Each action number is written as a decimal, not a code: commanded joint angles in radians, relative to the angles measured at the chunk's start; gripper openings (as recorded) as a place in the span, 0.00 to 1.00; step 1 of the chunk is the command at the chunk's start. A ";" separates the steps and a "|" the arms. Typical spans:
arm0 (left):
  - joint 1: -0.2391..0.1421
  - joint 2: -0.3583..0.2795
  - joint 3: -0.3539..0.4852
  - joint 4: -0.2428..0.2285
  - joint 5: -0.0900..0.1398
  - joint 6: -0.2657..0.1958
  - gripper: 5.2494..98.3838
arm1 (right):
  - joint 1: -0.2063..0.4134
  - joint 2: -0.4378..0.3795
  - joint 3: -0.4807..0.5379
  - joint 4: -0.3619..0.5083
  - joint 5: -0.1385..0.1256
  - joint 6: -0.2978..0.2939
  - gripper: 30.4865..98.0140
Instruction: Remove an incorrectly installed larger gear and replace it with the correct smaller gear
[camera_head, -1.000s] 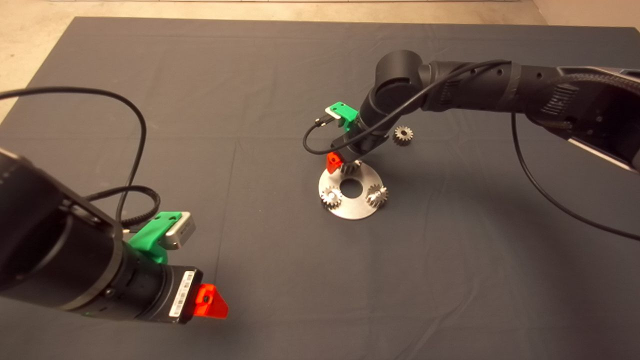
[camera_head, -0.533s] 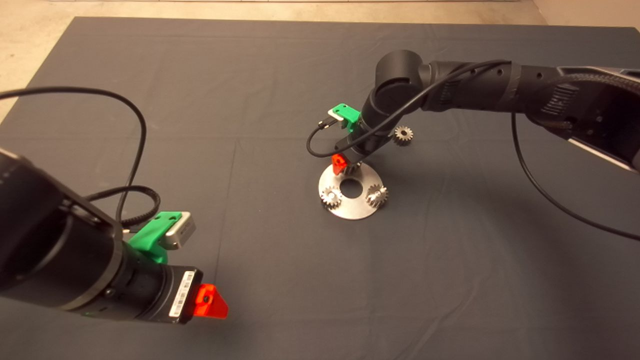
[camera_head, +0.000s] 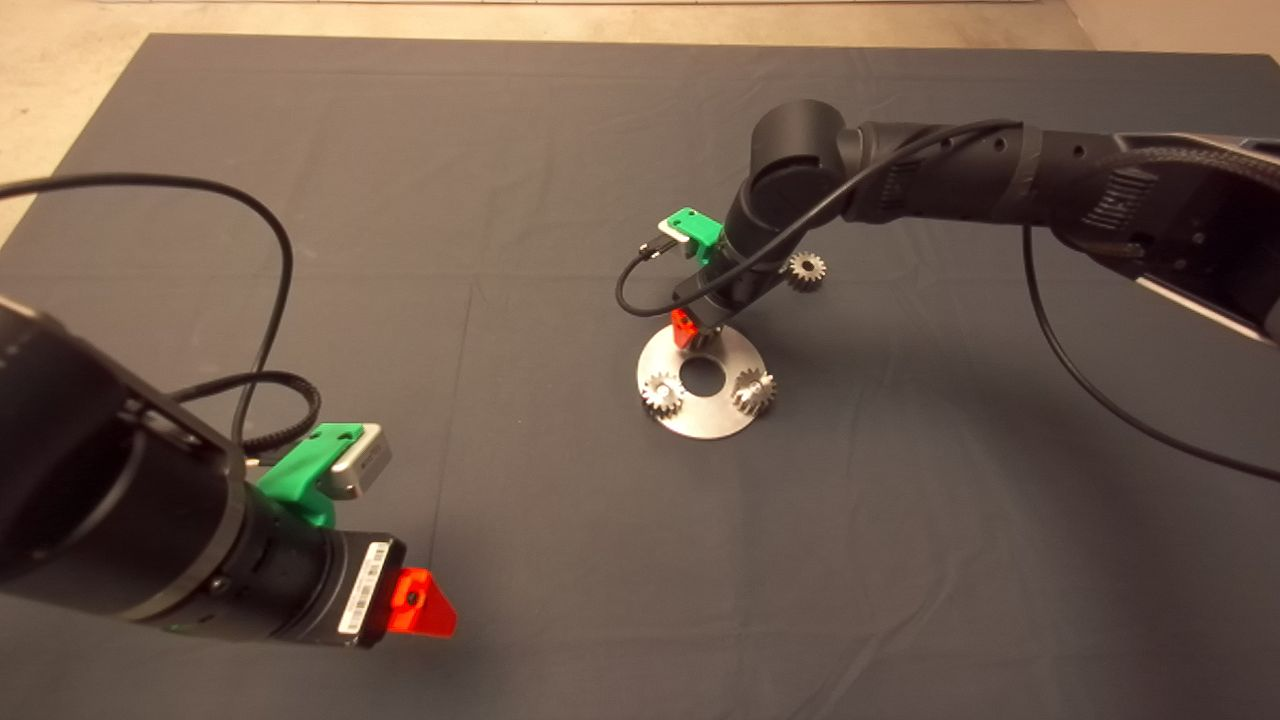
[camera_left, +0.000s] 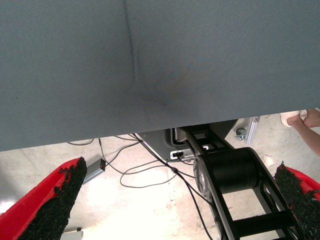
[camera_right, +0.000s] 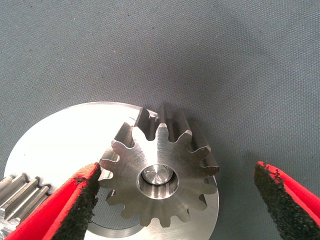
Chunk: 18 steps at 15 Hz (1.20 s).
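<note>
A round steel plate (camera_head: 700, 408) lies mid-mat with two small shiny gears (camera_head: 662, 393) (camera_head: 754, 390) on it. In the right wrist view the larger gear (camera_right: 157, 175), grey with short even teeth, sits on a pin at the plate's (camera_right: 60, 145) far edge. My right gripper (camera_head: 697, 328) (camera_right: 177, 172) hangs open around it. One pad (camera_right: 82, 200) is right beside the teeth and the other stands well clear. The smaller gear (camera_head: 806, 270), star-like with a dark centre hole, lies flat on the mat just beyond the plate. My left gripper (camera_head: 425, 602) (camera_left: 180, 170) waits open and empty at the near left.
The right arm (camera_head: 950, 185) reaches in from the right, its cable (camera_head: 640, 295) looping beside the wrist. The left arm's cable (camera_head: 270, 300) arcs over the mat's left side. The left wrist view shows the mat edge, floor cables, the robot's base and a person's foot (camera_left: 305, 119).
My right gripper has drifted a little to the right, toward the plate's centre, staying open. The gear on the pin now shows less in the head view. The left arm has not moved.
</note>
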<state>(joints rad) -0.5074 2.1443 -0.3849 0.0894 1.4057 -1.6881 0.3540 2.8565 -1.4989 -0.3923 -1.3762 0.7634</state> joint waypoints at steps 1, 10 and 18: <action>-0.006 -0.003 0.014 -0.014 0.004 -0.002 0.99 | 0.020 -0.001 0.008 -0.028 0.001 -0.002 0.74; -0.006 -0.005 0.012 -0.014 0.010 -0.001 0.99 | 0.005 0.001 0.008 -0.028 0.008 -0.003 0.60; -0.006 -0.003 0.012 -0.014 0.012 0.002 0.99 | 0.005 0.004 0.014 -0.028 0.009 -0.003 0.50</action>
<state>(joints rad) -0.5071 2.1443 -0.3849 0.0894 1.4128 -1.6870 0.3381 2.8570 -1.4947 -0.3926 -1.3677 0.7638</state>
